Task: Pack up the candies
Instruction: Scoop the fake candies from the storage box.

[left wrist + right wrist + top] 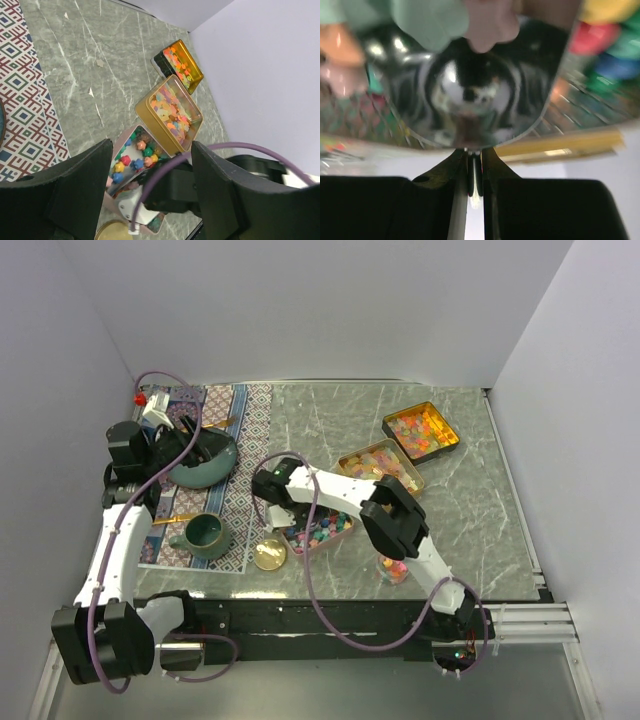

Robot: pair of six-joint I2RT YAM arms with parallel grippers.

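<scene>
Right gripper (pixel 475 167) is clenched on the thin handle of a shiny spoon (pixel 470 95), dipped among the candies (pixel 322 528) in the open tin (pixel 122 141) at centre of the top view, more in a gold tin (pixel 152 125) beside it; left gripper (pixel 150 150), upper left, is spread wide and empty.

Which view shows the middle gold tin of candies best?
The left wrist view: the gold tin is large, its candies distinct. The top view shows it small; the right wrist view is too blurred to tell.
</scene>
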